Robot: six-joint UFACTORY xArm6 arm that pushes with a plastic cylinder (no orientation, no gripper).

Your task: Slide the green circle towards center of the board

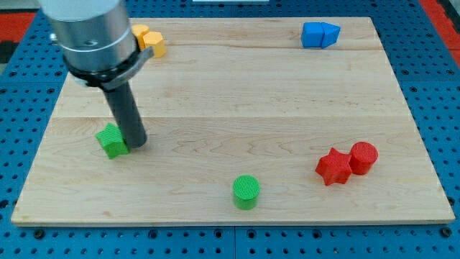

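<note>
Dark and straight, the rod is coming down at the view's left, and my tip [136, 142] is resting on the wooden board [237, 93], touching or just beside the right edge of a green block [111, 140] whose shape you cannot quite make out. You are working with a bare rod here: it has nothing to open or close, and it is holding nothing.

The green circle [246, 191] is sitting near the view's bottom edge, a little right of the board's middle line and well apart from my tip. It is looking like a short ribbed cylinder, probably light and stiff, so it should be sliding easily on the smooth wood. Being round, it may be rolling off a glancing contact; you would be wise to push from its bottom side, square through its middle, toward the view's top.

Farther out, a red star [333, 167] and a red cylinder [363, 157] are touching at the view's right, a blue block [320, 34] is lying at the top right, and a yellow block [149, 39] is peeking out beside the arm at top left. No containers are showing anywhere.
</note>
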